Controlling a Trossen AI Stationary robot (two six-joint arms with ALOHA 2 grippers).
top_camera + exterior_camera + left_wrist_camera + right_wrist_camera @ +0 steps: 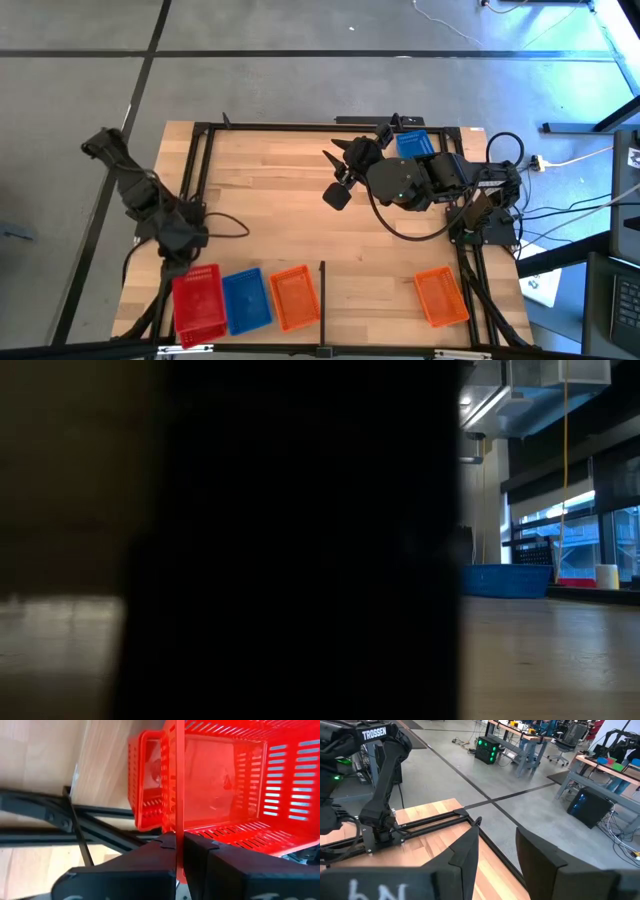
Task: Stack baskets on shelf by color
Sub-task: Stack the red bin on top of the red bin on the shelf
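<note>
So the table has a black frame point(205, 150) running along its edges, and a thin black divider bar point(322, 285) sticks in from the near edge, right next to the row of baskets. Cables point(590, 215) trail off the right side past the table. The low view is mostly blocked by something big and dark sitting right in front of the camera, so all you get there is a sliver of tabletop and a blue bin point(505, 580) standing on it.

Baskets: a red basket point(198, 304), a blue basket point(245, 299) and an orange basket point(294, 296) sit side by side along the near edge, left of the divider, all with their long axis running front to back, open side up. A second orange basket point(440, 296) sits alone near the right corner, same orientation but slightly skewed. Another blue basket point(414, 145) is at the far edge, partly hidden behind the right arm.

The left gripper point(179, 851) is over the red one, fingers pressed together on its thin rim, pinching the wall. In the wrist view there's a second red basket point(147, 780) lower down, separate from it.

The right gripper point(340, 175) hovers mid-table, fingers spread, holding nothing.
</note>
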